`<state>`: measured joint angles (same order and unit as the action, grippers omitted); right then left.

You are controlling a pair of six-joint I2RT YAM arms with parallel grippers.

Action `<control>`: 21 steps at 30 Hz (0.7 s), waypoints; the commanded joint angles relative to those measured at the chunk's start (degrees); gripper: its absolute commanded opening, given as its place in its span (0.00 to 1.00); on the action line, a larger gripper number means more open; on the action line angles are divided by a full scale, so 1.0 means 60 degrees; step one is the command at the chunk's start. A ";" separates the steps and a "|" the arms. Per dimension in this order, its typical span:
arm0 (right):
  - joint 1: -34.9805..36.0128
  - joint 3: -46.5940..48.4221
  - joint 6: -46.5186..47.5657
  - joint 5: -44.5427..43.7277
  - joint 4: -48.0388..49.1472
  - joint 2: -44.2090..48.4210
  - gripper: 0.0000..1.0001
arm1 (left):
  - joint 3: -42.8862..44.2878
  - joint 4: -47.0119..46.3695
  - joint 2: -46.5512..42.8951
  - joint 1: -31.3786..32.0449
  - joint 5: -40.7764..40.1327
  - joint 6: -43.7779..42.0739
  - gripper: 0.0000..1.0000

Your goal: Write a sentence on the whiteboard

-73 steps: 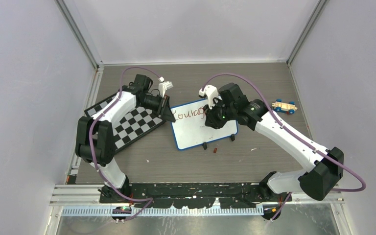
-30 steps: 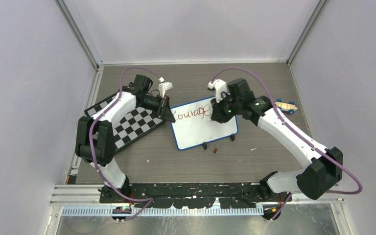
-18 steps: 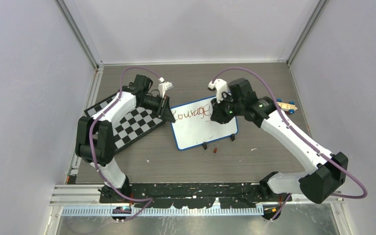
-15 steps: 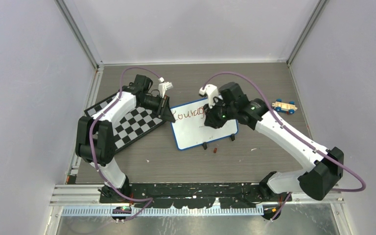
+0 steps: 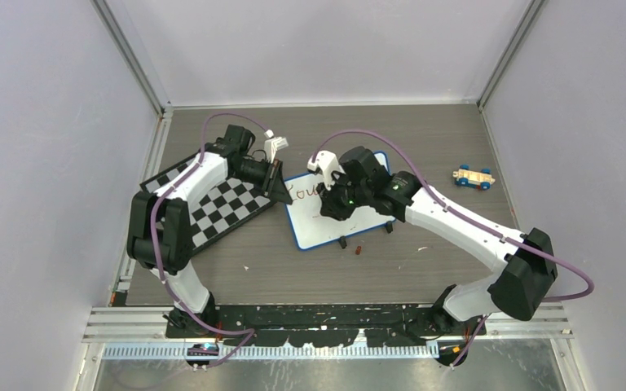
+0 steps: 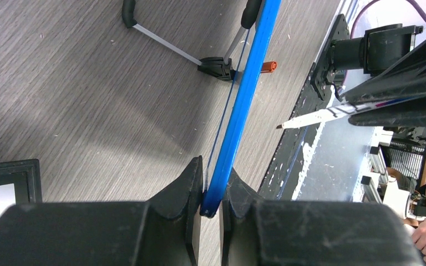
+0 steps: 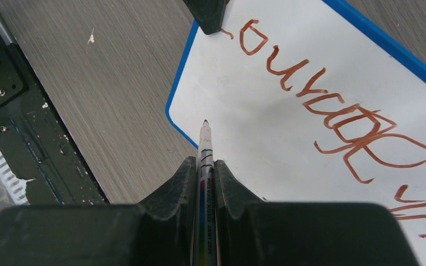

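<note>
Grey wood-grain surface (image 5: 424, 138) carries everything. At its left lies a chessboard (image 5: 220, 204). Just right of it, the left gripper (image 5: 281, 190) pinches the left edge of the whiteboard (image 5: 318, 226). The left wrist view shows its fingers (image 6: 186, 183) pressed against the blue frame, one on each side. The whiteboard is propped on black clip feet (image 5: 341, 242) near the middle of the surface. Across it runs the sentence (image 7: 333, 116) in brownish-red. The right gripper (image 5: 330, 208) hangs over the whiteboard, hiding most of the writing from above, and is clamped on a marker (image 7: 204, 149). The tip points at the blank lower-left corner; whether it touches cannot be told. A small red cap (image 5: 359, 250) lies just in front of the whiteboard. A toy car (image 5: 473, 177) sits well apart at the right.
</note>
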<state>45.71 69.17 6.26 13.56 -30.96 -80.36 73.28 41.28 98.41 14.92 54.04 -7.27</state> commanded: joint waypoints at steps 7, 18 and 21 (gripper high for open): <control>0.0318 -0.0512 0.0280 -0.0340 0.1383 0.0084 0.00 | 0.0097 -0.0131 0.0195 0.0033 -0.0309 0.0204 0.00; 0.0617 -0.0473 0.0070 -0.0867 0.1626 -0.0144 0.00 | 0.0079 -0.0123 0.0224 0.0033 -0.0315 0.0172 0.00; 0.0695 -0.0425 0.0070 -0.0994 0.1636 -0.0204 0.00 | 0.0108 -0.0102 0.0252 0.0033 -0.0317 0.0157 0.00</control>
<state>49.08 65.65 7.16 9.65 -24.10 -81.30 73.28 41.17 98.91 14.87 54.04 -6.46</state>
